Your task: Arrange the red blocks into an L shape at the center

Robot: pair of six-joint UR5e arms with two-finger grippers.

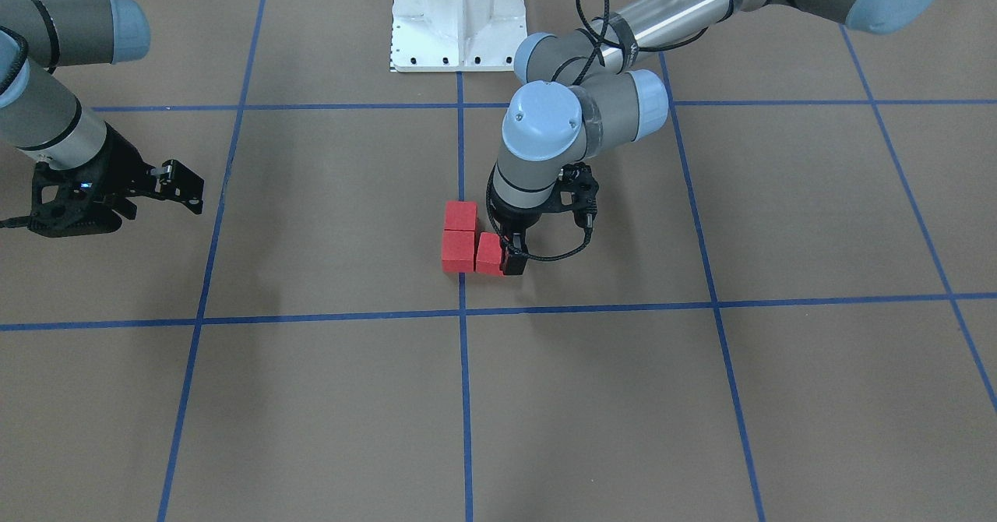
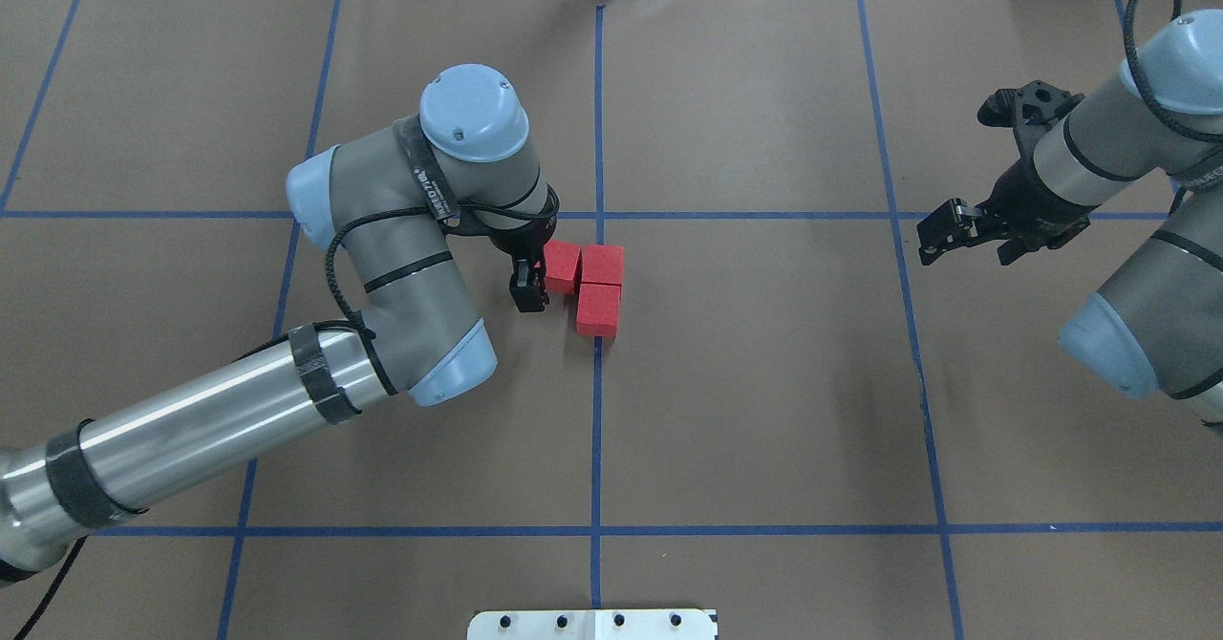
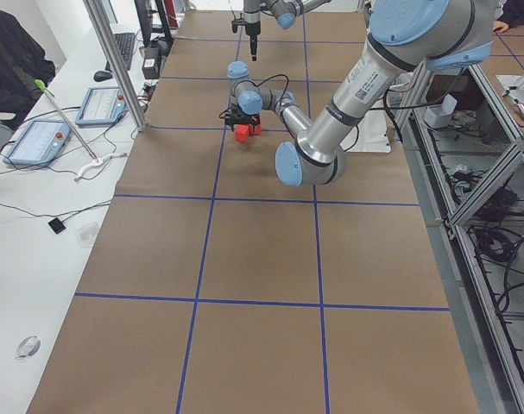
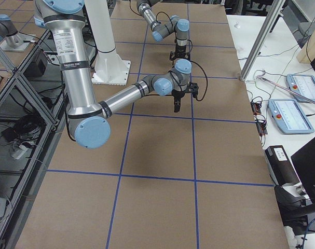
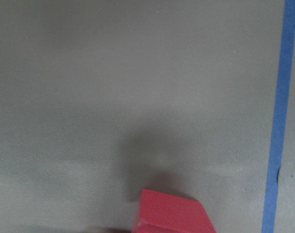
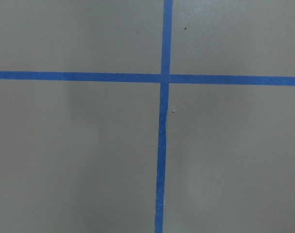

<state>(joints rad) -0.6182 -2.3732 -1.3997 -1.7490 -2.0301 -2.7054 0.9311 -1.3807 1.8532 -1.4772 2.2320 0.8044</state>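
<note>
Left gripper: down at floor, just beside end cube, fingers apart | red blocks: three, touching, L-shaped on middle blue tape line | right gripper: fingers apart, well apart from blocks

Blue tape lines make big squares, and one line runs close by the left gripper's fingers. A white base plate sits well behind those fingers. Far off to the side of the fingers is a long white side table. On it lie two tablets with screens and a dark keyboard. A shiny metal post stands just beside the tablets
</note>
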